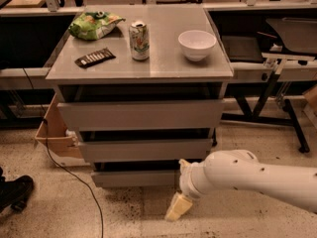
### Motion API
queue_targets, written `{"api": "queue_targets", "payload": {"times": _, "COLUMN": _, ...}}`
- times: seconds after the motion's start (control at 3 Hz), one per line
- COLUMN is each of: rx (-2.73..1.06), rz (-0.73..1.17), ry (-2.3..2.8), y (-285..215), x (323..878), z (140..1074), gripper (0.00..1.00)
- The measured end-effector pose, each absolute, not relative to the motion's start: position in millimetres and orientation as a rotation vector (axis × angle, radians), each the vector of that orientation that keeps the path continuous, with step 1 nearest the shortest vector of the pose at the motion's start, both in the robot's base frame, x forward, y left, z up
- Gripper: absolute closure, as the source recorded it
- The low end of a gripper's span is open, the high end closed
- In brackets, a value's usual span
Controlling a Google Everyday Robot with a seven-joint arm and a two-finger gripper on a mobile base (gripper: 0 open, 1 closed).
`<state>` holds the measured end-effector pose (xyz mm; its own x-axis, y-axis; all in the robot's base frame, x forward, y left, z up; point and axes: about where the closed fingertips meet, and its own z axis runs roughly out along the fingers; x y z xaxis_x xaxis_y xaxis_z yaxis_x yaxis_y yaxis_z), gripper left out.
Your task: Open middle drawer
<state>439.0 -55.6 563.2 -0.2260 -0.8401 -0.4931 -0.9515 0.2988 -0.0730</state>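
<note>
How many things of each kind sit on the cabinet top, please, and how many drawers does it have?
Chip bag: 1
Can: 1
Bowl: 1
Snack bar: 1
Drawers: 3 (top drawer, middle drawer, bottom drawer)
Total: 7
The gripper hangs low, by the bottom drawer's right end.
</note>
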Motion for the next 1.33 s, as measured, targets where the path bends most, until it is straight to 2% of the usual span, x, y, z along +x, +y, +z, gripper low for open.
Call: {"api": "queue_targets", "payload": {"times": 1.33, "rx": -1.356, "rz": 0.283, "ry": 1.956, "y": -61, "x": 566, "z": 489, "gripper": 0.0}}
